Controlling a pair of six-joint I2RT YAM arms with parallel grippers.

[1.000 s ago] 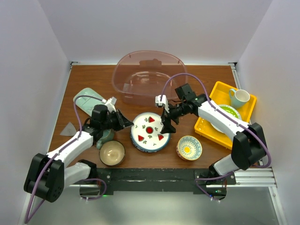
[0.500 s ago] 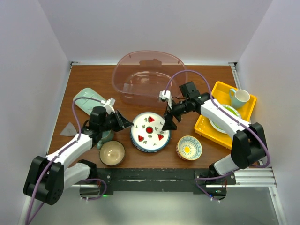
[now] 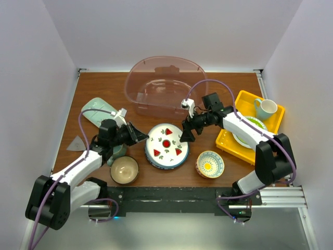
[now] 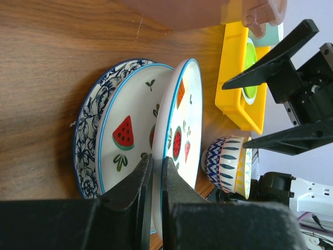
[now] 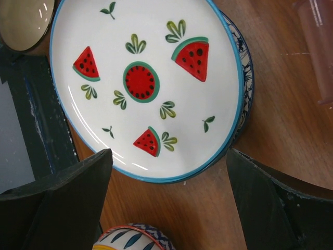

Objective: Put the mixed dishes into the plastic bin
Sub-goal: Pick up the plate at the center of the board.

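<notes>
Plate stack in front of the plastic bin (image 3: pixel 156 70), lower plates mostly covered

The left gripper (image 3: pixel 146 137) is clenched on the left rim of the tilted top watermelon plate (image 4: pixel 182 130). Beneath it, another watermelon plate and the rim of the blue-patterned plate (image 4: pixel 88 130) show. The right gripper (image 3: pixel 184 136) hangs released over the stack's right edge.

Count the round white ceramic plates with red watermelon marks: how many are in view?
2. The upper watermelon plate is tilted, its edge pinched in the left gripper; the lower watermelon plate lies flat beneath it, on the blue-patterned round plate. Others may be hidden below.
</notes>
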